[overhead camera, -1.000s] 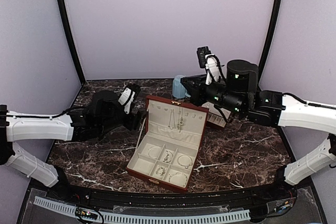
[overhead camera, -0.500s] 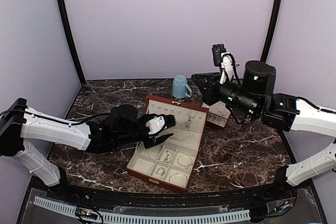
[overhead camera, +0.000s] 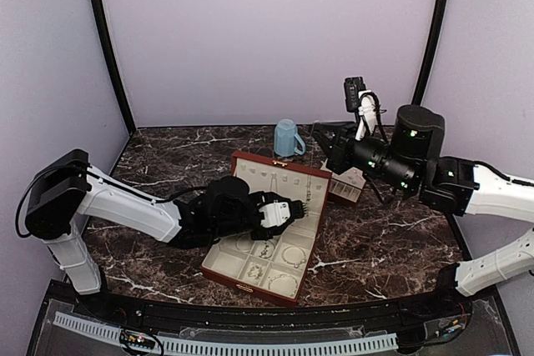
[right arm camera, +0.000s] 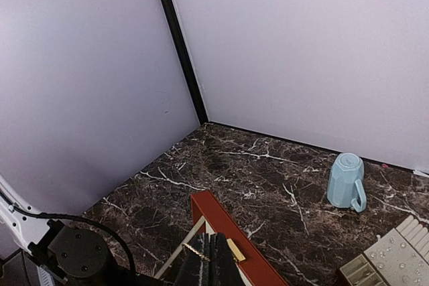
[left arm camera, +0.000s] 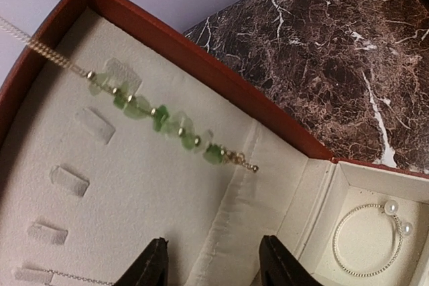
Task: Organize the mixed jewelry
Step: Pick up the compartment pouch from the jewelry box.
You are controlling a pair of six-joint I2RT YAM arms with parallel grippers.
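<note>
Lavender walls close in a dark marble table point(overhead camera: 392, 239), and I take the open reddish-brown jewelry box point(overhead camera: 250, 287) at its middle as my landmark. My left gripper point(overhead camera: 300, 206) hangs over the box, just in front of the raised cream-lined lid, its fingers spread apart with nothing between them. Against that lid hangs a green-bead chain point(left arm camera: 161, 117), its thin upper end running up past the lid's rim. My right gripper point(right arm camera: 211, 262) sits above that rim with its fingers pressed together, and as far as I can make out they pinch that chain. A pearl-tipped bangle point(left arm camera: 391, 207) lies in a compartment of the box's base. A blue mug point(right arm camera: 345, 180) stands behind the box, and a cream slotted tray point(right arm camera: 395, 249) lies just to its right.
</note>
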